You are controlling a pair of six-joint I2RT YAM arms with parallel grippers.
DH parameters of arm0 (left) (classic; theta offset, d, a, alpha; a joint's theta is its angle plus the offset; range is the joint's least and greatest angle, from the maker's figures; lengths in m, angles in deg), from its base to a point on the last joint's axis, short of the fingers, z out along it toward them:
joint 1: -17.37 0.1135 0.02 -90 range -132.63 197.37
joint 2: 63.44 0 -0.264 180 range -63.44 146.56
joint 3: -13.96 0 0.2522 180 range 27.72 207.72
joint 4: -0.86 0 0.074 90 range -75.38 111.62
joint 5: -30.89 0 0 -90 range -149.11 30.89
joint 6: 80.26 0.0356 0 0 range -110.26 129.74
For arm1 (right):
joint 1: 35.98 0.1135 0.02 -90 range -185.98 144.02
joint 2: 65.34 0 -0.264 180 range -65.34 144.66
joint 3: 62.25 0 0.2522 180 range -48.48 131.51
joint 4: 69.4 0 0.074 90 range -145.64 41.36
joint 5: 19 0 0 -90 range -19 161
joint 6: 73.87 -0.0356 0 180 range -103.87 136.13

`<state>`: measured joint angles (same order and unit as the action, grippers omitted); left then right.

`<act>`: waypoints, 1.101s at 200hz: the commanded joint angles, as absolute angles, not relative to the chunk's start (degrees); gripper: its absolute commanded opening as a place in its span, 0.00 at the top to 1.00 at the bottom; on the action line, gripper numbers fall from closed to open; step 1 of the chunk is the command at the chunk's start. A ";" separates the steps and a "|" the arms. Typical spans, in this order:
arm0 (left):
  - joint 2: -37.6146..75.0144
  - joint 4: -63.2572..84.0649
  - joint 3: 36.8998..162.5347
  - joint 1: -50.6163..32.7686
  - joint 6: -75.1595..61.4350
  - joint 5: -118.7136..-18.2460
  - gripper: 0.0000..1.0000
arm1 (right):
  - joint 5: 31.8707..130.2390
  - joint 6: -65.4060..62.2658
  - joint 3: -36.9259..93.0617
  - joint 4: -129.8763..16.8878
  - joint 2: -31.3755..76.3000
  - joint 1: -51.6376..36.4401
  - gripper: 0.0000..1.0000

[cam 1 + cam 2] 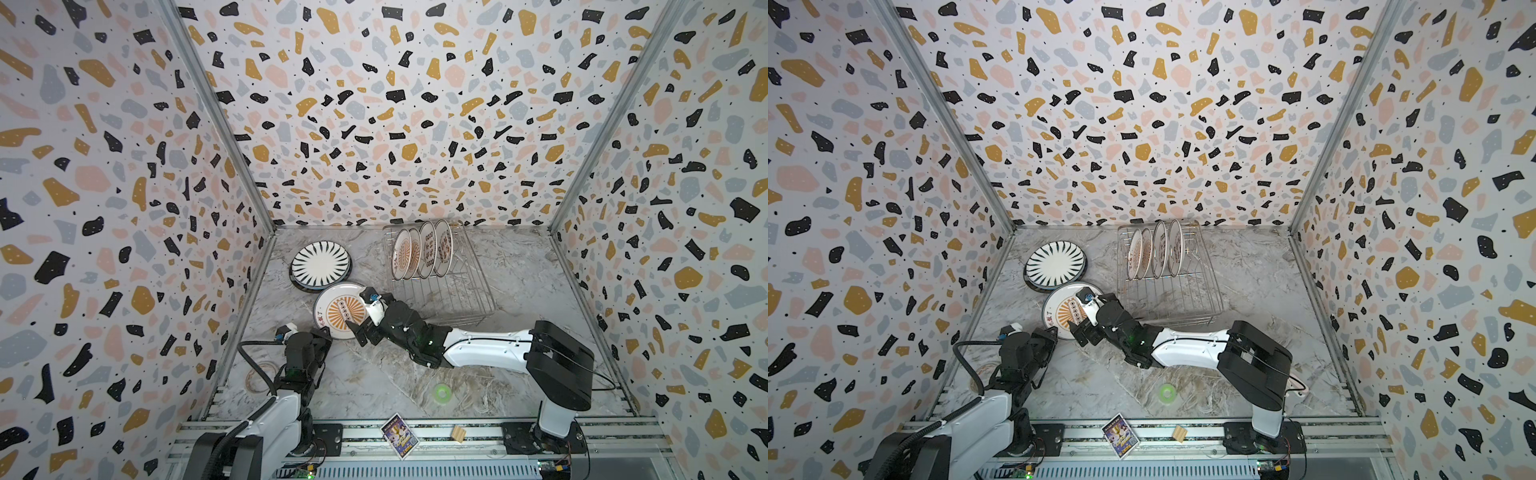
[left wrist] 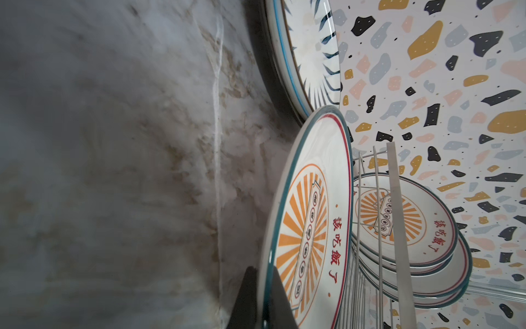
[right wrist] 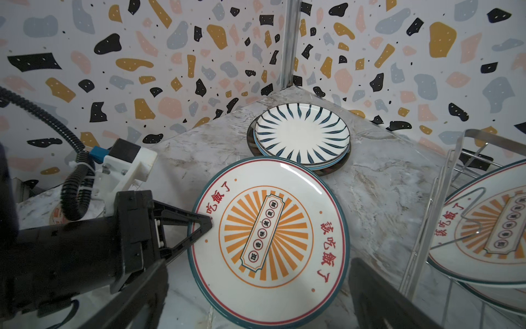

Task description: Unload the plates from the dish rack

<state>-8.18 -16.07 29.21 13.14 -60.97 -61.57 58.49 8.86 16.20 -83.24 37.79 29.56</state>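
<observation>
A white plate with an orange sunburst hovers low over the marble table, left of the dish rack. My left gripper is shut on its near rim. The right gripper stands open, its fingers above the plate's right part, not touching it. Several plates stand upright between the prongs at the rack's far end. A black-striped plate tops a short stack just beyond the held plate.
A small green ring lies on the table near the front. A printed card and a wooden block sit on the front rail. A thin ring lies beside the left arm. Patterned walls close in three sides.
</observation>
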 commanded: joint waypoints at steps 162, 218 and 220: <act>3.60 -23.69 30.61 13.41 -59.73 -63.67 0.64 | 56.51 9.28 20.83 -79.72 40.35 29.35 0.01; 1.17 -19.16 30.67 13.41 -60.39 -56.00 0.17 | 63.36 9.82 13.57 -85.91 30.95 29.30 0.01; 0.92 -19.07 30.65 13.41 -60.48 -55.72 0.16 | 63.60 9.85 13.28 -86.00 30.52 29.29 0.00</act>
<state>2.34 -23.64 31.12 13.18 -60.36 -60.93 59.76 9.15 14.87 -81.51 37.60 29.40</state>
